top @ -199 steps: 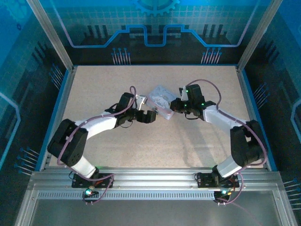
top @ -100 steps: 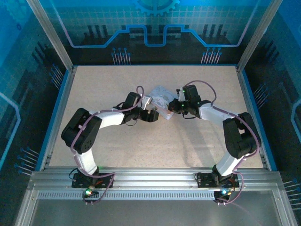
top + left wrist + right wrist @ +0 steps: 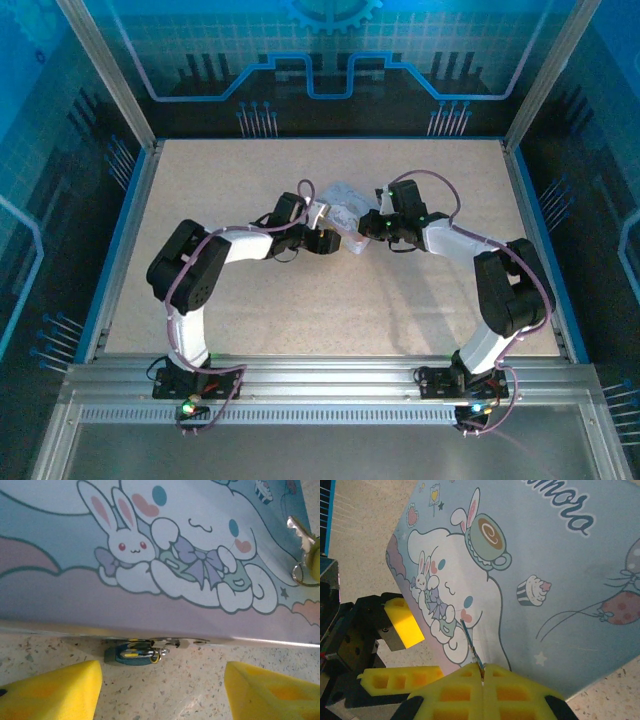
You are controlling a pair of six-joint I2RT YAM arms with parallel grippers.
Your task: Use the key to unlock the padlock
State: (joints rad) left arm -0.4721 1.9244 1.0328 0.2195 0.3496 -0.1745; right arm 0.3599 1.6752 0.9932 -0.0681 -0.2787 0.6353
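Both arms pair white shells with black joint housings. In the overhead view the left arm [image 3: 240, 250] sits on a black base [image 3: 195, 380] at seven o'clock, the right arm [image 3: 450, 240] on its twin at five o'clock — each trailed by a mauve cable [image 3: 420, 180]. A small green light [image 3: 387, 225] glows on the right arm's black wrist block. The left gripper [image 3: 162, 680] carries wedge-shaped yellow foam pads [image 3: 55, 690]; the right gripper [image 3: 482, 669] has yellow pads moulded with square pockets — set on black mounts.

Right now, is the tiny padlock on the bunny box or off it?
On. The padlock sits at the lower edge of the tin, its shackle against the metal clasp. Whether it is unlocked cannot be told.
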